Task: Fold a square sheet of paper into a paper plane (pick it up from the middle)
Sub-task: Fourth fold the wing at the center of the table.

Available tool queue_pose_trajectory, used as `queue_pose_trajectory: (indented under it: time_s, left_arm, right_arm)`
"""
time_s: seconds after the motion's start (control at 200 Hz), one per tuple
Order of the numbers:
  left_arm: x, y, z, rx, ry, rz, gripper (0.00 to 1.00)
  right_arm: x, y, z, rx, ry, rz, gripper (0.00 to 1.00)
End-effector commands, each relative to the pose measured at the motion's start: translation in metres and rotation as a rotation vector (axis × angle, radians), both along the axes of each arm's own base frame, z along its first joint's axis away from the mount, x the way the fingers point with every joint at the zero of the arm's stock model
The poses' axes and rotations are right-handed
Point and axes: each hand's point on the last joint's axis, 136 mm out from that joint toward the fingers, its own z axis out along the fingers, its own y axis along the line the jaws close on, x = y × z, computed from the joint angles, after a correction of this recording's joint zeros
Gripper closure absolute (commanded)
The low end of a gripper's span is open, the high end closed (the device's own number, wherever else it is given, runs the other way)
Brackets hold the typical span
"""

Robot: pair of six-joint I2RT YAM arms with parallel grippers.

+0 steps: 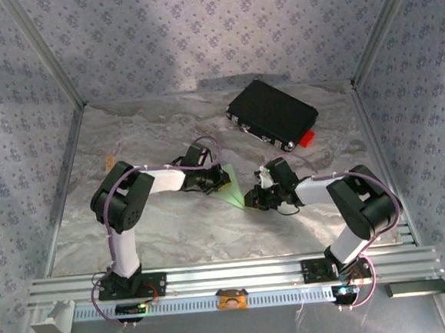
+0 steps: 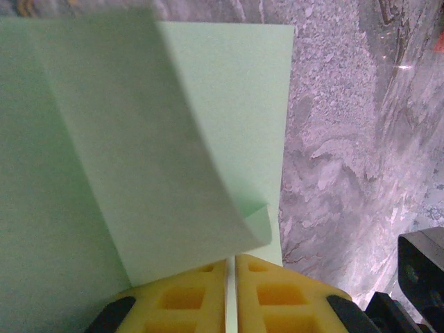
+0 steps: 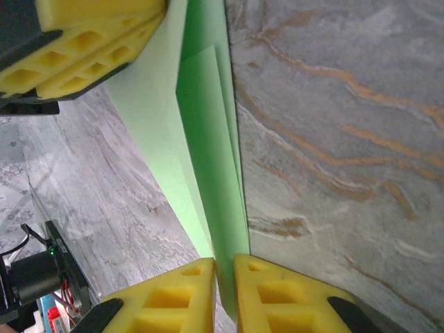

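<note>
The square sheet of paper (image 1: 232,187) is pale green and partly folded, and it lies between both grippers on the middle of the table. In the left wrist view the paper (image 2: 139,139) shows a slanted flap folded over a flat layer. My left gripper (image 2: 231,281) is shut on its lower edge, yellow pads pressed together with the thin sheet between them. My right gripper (image 3: 224,284) is still slightly open around the narrow end of the paper (image 3: 208,139), whose layers run away from it. The left gripper's fingers (image 3: 90,41) hold the far end. From above, the left gripper (image 1: 214,181) and right gripper (image 1: 256,198) sit close together.
A black rectangular case (image 1: 272,115) with a small red tab (image 1: 307,138) lies at the back right of the marble table (image 1: 174,232). Patterned walls and metal posts enclose the table. The right arm's dark body (image 2: 420,277) stands close beside the left gripper.
</note>
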Motion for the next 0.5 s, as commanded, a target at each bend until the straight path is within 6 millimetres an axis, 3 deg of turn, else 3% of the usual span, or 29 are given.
queue_pose_trajectory:
  time_s: [0.0,0.17,0.35,0.495]
  left_arm:
    - [-0.009,0.011,-0.020,0.058,0.046,0.002,0.89]
    - [-0.009,0.012,-0.020,0.059,0.048,0.003,0.89]
    - [-0.009,0.012,-0.021,0.060,0.050,0.005,0.89]
    - [-0.009,0.013,-0.022,0.062,0.054,0.008,0.89]
  right_arm:
    - [-0.023,-0.017,-0.020,-0.079,0.098,-0.004,0.84]
    - [-0.029,-0.026,-0.030,-0.125,0.116,-0.013,0.92]
    - [-0.030,-0.024,-0.022,-0.101,0.111,-0.012,0.86]
    - [-0.033,-0.028,-0.020,-0.115,0.108,-0.010,0.89]
